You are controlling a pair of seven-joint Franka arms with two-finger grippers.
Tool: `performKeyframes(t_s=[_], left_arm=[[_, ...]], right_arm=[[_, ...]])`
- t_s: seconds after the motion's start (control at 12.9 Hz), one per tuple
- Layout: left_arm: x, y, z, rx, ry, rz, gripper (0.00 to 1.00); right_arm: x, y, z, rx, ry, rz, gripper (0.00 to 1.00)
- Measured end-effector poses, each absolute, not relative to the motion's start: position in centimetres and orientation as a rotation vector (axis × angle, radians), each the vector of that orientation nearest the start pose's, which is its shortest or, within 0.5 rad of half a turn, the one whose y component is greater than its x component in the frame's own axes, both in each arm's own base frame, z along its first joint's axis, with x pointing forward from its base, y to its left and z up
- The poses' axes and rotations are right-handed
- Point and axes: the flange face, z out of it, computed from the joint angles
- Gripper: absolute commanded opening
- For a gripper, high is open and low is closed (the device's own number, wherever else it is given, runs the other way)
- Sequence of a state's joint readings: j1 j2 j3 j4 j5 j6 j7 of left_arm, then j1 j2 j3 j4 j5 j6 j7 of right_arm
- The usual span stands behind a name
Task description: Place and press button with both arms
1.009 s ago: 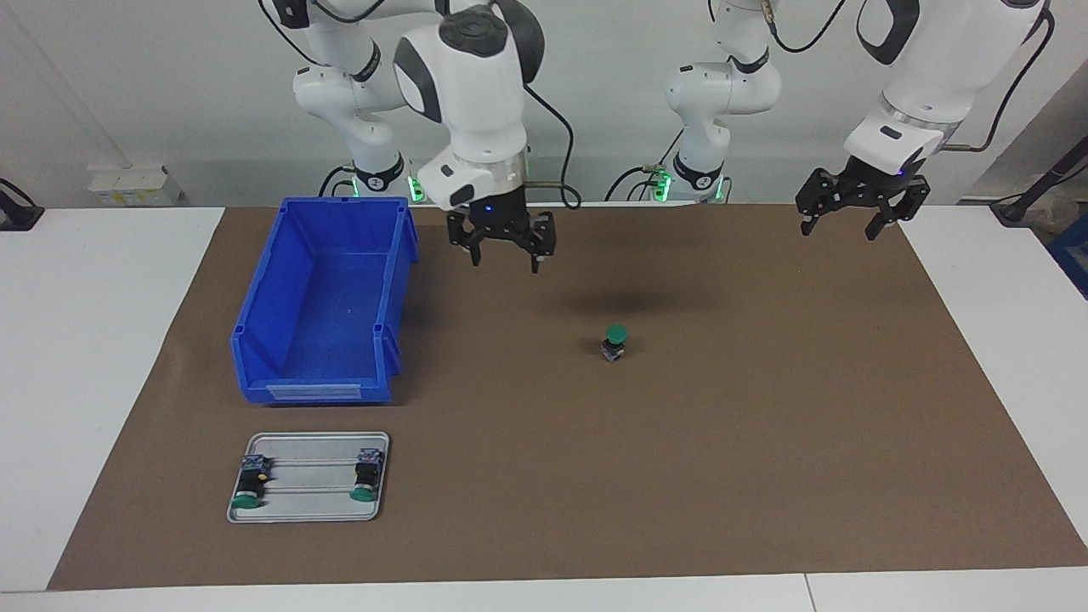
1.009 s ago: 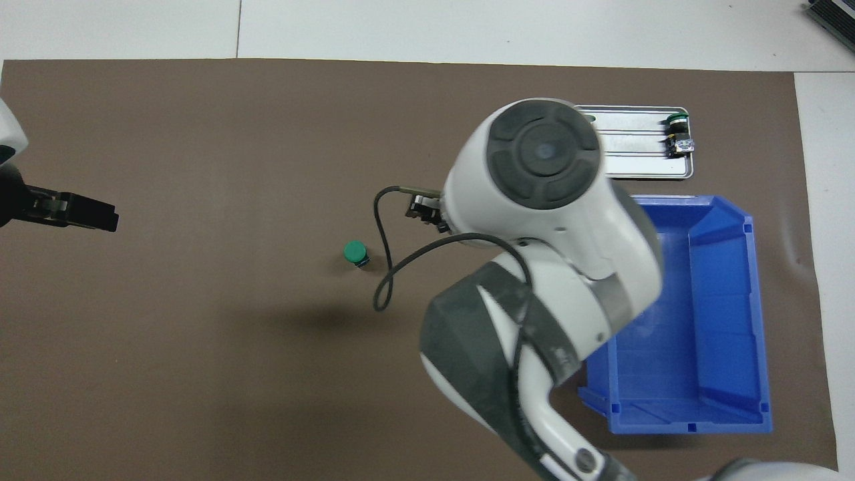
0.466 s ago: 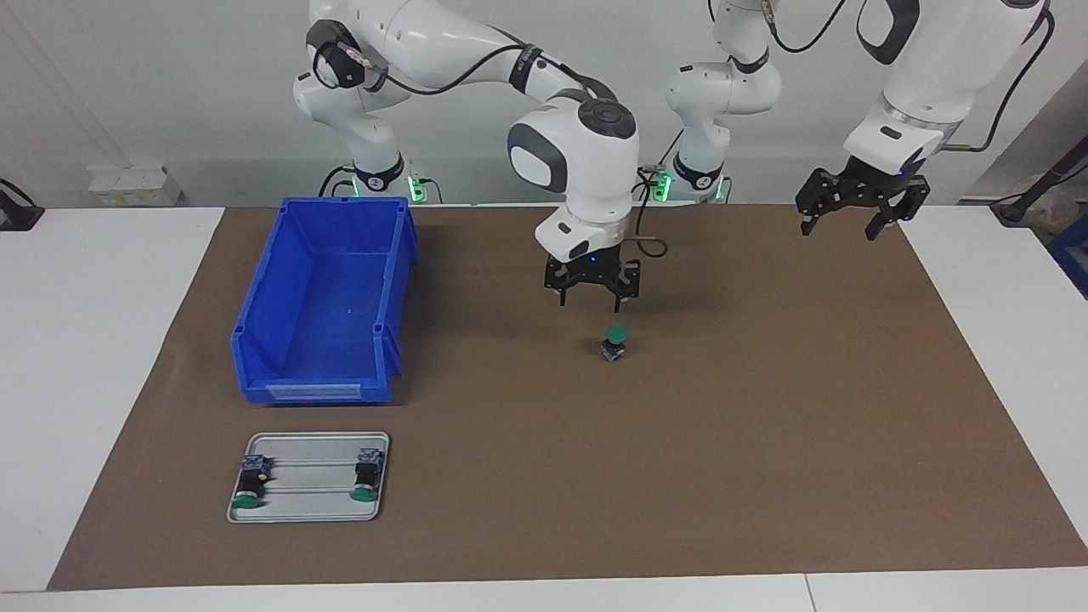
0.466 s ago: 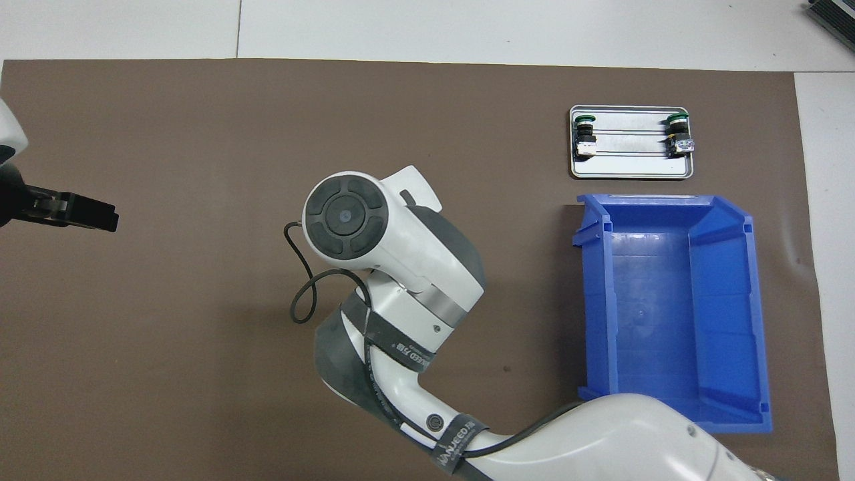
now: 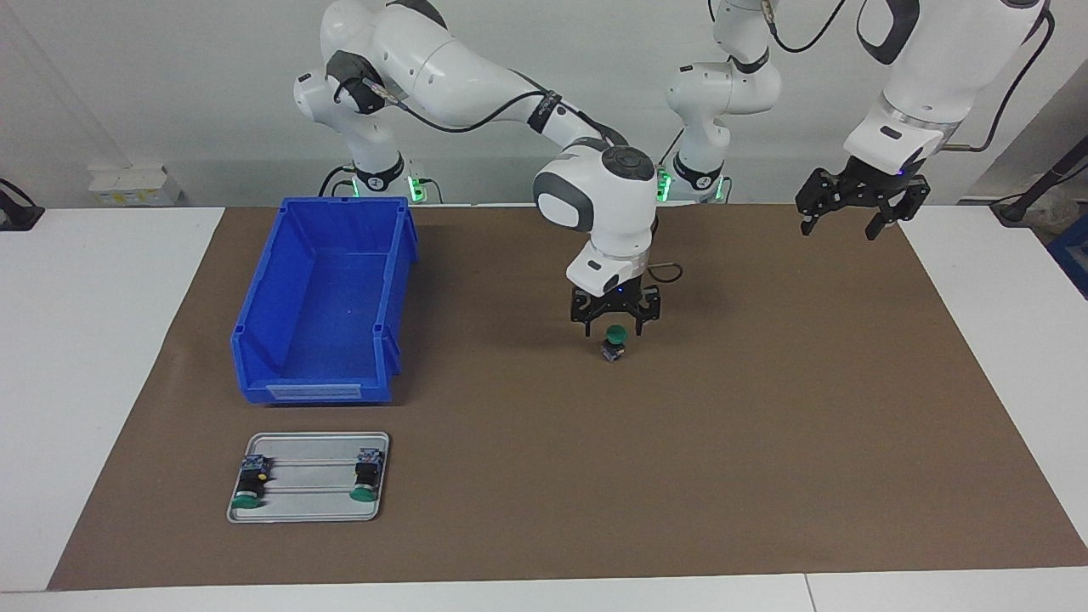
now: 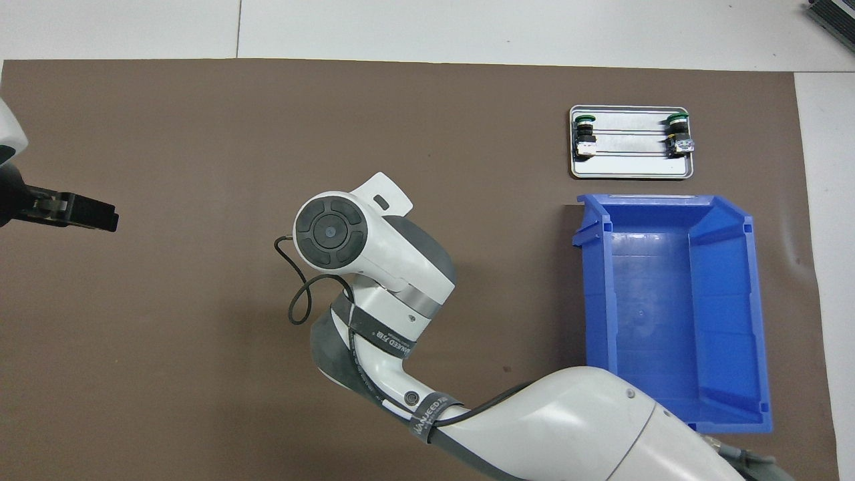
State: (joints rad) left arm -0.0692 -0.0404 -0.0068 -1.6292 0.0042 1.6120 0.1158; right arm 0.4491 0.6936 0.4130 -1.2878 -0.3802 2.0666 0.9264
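The button (image 5: 613,349), green cap on a dark body, stands upright on the brown mat at mid-table. My right gripper (image 5: 614,331) has come down over it, open, with its fingertips still above the green cap. In the overhead view the right arm's wrist (image 6: 330,230) hides both the button and that gripper. My left gripper (image 5: 838,231) hangs open and holds nothing above the mat's edge at the left arm's end of the table, waiting; its tip (image 6: 110,220) also shows in the overhead view.
A blue bin (image 5: 255,314) (image 6: 668,200) stands at the right arm's end of the table. Farther from the robots than the bin lies a metal tray (image 5: 310,501) (image 6: 631,170) holding two more green-capped buttons (image 5: 248,490) (image 5: 366,482).
The right arm has swung from beside the bin to over the button and lowered its open gripper towards the green cap, still above it. The left arm has not moved.
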Motion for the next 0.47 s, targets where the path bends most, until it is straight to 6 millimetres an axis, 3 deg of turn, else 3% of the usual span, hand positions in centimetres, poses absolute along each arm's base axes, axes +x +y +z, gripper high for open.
performKeyframes(t_s=[0.23, 0.47], left_arm=[[54.4, -4.1, 62.3, -3.122, 0.301, -0.036, 1.0], [54.4, -4.1, 62.3, -3.122, 0.301, -0.036, 1.0]], right_arm=[[55.9, 50.6, 35.5, -3.08, -0.063, -0.292, 0.94], [55.9, 50.6, 35.1, -3.083, -0.192, -0.291, 0.93]])
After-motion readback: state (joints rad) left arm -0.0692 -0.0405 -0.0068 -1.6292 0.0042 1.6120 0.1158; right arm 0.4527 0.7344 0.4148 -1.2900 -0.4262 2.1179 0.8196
